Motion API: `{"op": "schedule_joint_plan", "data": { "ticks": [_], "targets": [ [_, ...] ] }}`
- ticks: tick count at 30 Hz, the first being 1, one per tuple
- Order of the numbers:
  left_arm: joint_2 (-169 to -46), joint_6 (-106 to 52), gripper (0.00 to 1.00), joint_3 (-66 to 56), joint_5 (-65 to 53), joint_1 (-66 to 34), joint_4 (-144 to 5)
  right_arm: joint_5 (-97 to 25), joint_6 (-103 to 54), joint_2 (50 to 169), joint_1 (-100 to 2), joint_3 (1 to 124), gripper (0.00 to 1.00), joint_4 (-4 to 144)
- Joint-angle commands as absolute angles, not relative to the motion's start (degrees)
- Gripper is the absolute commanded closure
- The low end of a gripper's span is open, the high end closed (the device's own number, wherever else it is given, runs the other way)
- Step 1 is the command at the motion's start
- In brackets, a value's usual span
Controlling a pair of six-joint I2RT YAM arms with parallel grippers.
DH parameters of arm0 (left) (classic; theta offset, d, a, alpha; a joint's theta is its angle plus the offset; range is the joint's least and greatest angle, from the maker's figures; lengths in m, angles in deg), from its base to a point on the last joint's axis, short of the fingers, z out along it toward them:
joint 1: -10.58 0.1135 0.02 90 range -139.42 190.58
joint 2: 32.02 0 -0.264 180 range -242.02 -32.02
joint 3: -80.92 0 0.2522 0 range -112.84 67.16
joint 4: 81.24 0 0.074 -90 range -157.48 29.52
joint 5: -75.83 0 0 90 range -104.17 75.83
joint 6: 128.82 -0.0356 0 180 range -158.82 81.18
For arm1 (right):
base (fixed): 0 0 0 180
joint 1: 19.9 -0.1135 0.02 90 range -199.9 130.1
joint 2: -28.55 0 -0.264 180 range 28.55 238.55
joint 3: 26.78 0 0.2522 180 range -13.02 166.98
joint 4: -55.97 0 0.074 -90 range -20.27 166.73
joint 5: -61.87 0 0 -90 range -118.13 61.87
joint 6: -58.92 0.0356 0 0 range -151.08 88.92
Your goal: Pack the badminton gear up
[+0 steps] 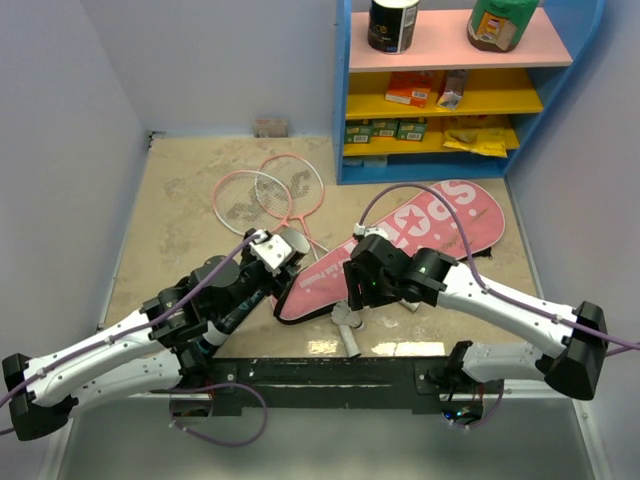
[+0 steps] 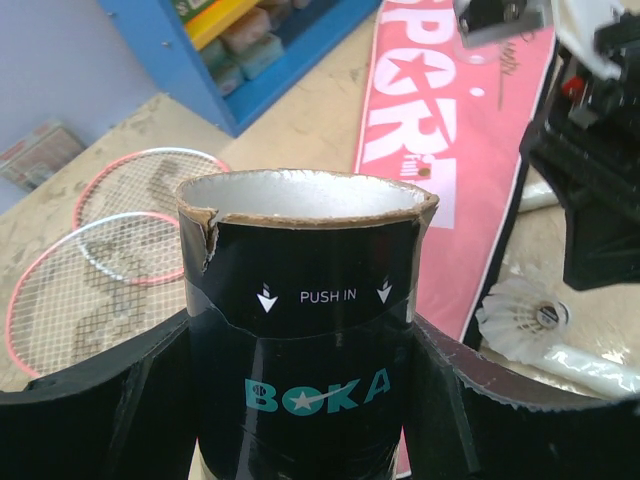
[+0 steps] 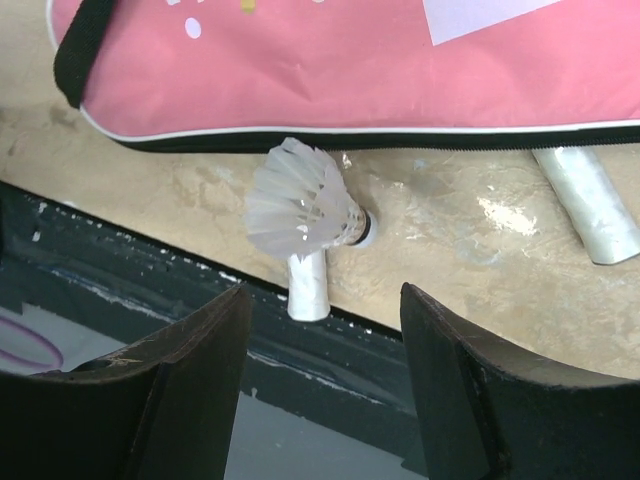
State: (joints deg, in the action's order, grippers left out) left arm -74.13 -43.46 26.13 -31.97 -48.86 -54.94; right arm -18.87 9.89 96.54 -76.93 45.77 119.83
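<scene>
Two grippers, two jobs rn. The left gripper [image 2: 300,335] is clamped round the black shuttle tube [image 2: 300,240]. Its jaws are spread wide bc the tube is fat, and the open mouth points up and away toward the pink bag [image 2: 440,130]. The right gripper [image 3: 322,296] hangs above the shuttlecock [image 3: 303,208] w/ jaws apart and nothing between them.

The shuttle lies on its side near the front edge of the table [image 3: 460,260], just beside the bag's zip edge. It's propped on a short white roll [image 3: 308,285]. Can't tell what that is tbh, paper or plastic maybe. The two rackets [image 1: 265,195] lie crossed further back, not in the bag yet.

Imo the step in hand = grab that shuttle and feed it into the tube. Tips:
- Come straight down, centred on it.
- Pinch near the cork end, not the feather skirt, feathers crush easy.
- It's perched on the roll, so it'll prob skid toward the edge if one finger hits first. Close both sides evenly.
- Go cork-first into the mouth. The rim's torn on one side, so aim mid-opening.
- Left should hold the tube steady, mouth tilted toward the right arm.
</scene>
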Motion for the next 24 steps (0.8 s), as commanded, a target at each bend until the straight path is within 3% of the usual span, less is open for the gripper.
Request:
{"op": "schedule_joint_plan", "data": {
  "ticks": [1,11,24],
  "targets": [
    [-72.6,-36.4,1.00,23.7,-38.7,-49.0,-54.8,-17.4,11.7,99.4,-77.0,45.6,0.36,114.6],
    [-72.1,-35.9,1.00,23.5,-36.8,-49.1,-54.1,-15.0,10.4,109.5,-77.0,48.6,0.39,112.6],
    [-71.7,-36.7,1.00,23.7,-37.5,-49.0,-53.9,-15.3,6.3,114.0,-77.0,48.0,0.44,112.6]
  ]
}}
